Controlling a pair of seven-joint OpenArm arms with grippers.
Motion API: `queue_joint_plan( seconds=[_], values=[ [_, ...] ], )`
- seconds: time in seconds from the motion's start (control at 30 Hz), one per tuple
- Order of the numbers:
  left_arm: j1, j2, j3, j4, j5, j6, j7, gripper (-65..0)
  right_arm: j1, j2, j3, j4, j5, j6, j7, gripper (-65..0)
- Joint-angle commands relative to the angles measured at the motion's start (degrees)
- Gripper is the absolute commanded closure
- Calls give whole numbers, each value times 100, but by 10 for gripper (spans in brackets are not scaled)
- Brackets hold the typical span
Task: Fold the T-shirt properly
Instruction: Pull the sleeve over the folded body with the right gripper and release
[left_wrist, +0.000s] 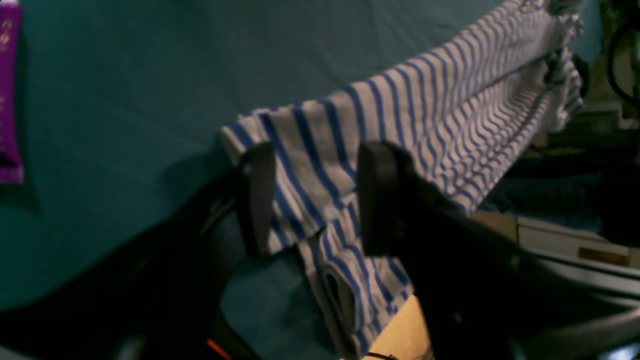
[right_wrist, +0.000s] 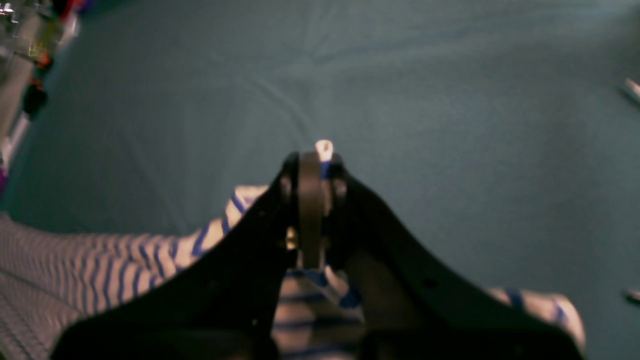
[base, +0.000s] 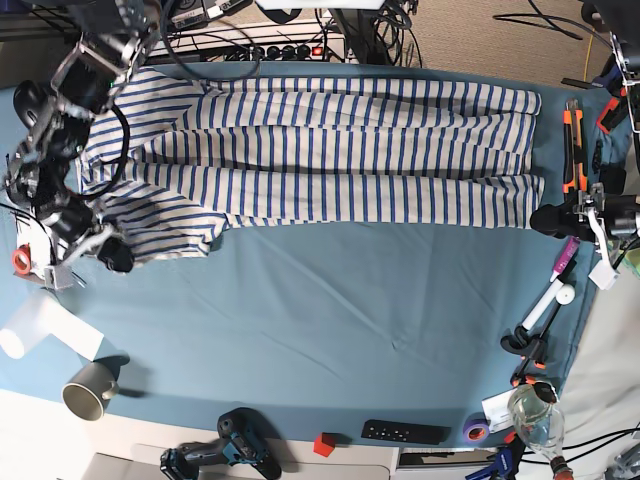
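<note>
table (base: 330, 310): teal cloth cover | floor (base: 470, 30): beige | light: dim

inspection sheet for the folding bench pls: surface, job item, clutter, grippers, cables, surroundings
Surface: teal cloth-covered table, lightly creased.
Job's things: striped T-shirt stretched along the far edge, folded lengthwise.
Clutter: mug, cordless drill, red cube, remote, tape roll, glass bottle, marker.
Grippers: left gripper jaws apart, straddling a shirt edge; right gripper jaws shut on shirt fabric.
Cables: power strip and wiring behind the table.
Surroundings: beige floor and some equipment seen beyond bench edges.
</note>
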Motion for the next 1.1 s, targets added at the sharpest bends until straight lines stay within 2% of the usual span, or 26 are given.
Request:
queue_joint_plan(
  seconds=[0.0, 0.2, 0.6, 0.97, 1.07],
  values=[
    [-114, -144, -31, 72, -132, -8, -16, -277, -63, 114, 17, 254, 138, 10, 90, 0],
    [-114, -142, -31, 74, -132, -8, -16, -277, -1038, 55, 17, 890, 723, 10, 2, 0],
    [-114, -142, -31, 72, -132, -8, -16, -277, -2306, -728, 17, 2114, 1386, 10, -258, 0],
    [-114, -142, -31, 72, -132, -8, -16, -277, -3123, -728, 17, 2743, 1425, 10, -376, 0],
    [-114, -142, -31, 72, -132, -8, -16, -277, -3233, -728, 17, 2741, 1528, 10, -579, 0]
  ],
)
